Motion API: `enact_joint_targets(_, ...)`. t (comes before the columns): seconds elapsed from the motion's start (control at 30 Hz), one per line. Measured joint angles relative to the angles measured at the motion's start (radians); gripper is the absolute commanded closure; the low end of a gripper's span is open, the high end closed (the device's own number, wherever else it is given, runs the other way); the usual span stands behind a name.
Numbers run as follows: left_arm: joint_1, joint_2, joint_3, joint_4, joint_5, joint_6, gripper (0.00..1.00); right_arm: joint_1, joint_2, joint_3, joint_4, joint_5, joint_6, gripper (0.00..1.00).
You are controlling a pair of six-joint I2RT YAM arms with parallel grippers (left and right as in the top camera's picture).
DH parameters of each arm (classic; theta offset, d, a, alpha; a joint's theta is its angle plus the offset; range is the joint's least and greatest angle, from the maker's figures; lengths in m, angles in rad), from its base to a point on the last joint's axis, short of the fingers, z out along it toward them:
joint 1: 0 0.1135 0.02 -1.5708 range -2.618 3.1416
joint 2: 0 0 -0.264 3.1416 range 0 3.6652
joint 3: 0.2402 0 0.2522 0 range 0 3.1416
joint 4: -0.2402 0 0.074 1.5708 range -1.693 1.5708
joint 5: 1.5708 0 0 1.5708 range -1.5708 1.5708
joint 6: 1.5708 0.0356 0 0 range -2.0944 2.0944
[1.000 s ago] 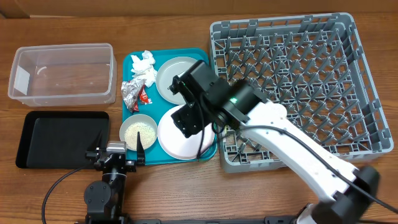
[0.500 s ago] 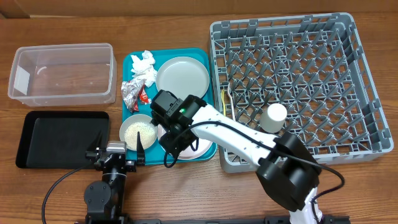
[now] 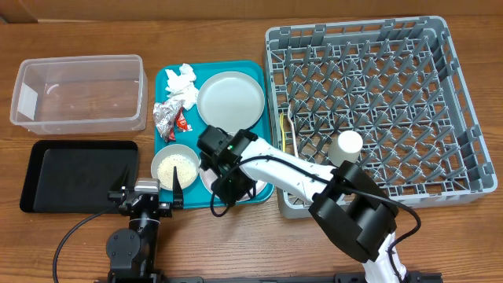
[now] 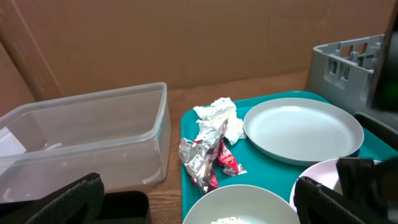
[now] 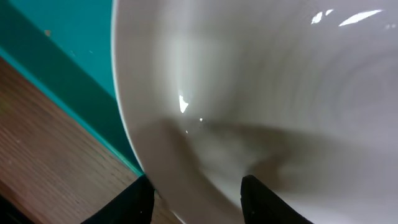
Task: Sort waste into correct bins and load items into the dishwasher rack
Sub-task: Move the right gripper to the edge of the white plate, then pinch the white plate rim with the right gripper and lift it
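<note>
My right gripper [image 3: 225,181] is open low over the front-left rim of the white plate [image 3: 260,189] on the teal tray. In the right wrist view its fingers [image 5: 199,202] straddle the plate's rim [image 5: 249,93]. The left gripper [image 3: 149,196] is open and empty at the table's front, its fingers [image 4: 199,208] wide apart. The small grey bowl [image 3: 174,167] holds rice. Tissue [image 3: 182,82], foil wrapper [image 3: 165,118] and red packet [image 3: 183,121] lie on the tray's left. The pale grey plate [image 3: 230,98] sits behind. The white cup [image 3: 346,147] and yellow utensil [image 3: 284,130] are in the rack [image 3: 377,47].
The clear tub [image 3: 78,93] stands at the back left, with the black tray [image 3: 78,174] in front of it; both hold nothing. The teal tray [image 3: 161,75] lies between them and the rack. My right arm crosses the rack's front-left corner.
My right gripper has swung left and toward the front, from above the middle of the tray down to the white plate's front-left rim. The left arm has not moved.
</note>
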State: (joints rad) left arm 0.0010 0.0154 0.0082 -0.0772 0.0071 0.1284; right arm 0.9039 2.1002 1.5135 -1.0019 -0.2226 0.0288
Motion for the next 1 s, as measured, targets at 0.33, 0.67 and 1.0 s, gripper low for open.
enact_joint_targets(0.33,0.000,0.000,0.000,0.000,0.000,0.000,0.00,0.002,0.001,-0.009,0.027,0.008,-0.004,0.78)
enact_joint_targets(0.67,0.000,0.000,0.000,0.000,0.000,0.000,0.00,0.014,-0.005,0.004,0.036,0.031,-0.036,0.96)
enact_joint_targets(1.0,0.000,0.000,0.000,0.000,0.000,0.000,0.00,0.014,-0.005,0.009,-0.008,0.030,-0.029,0.90)
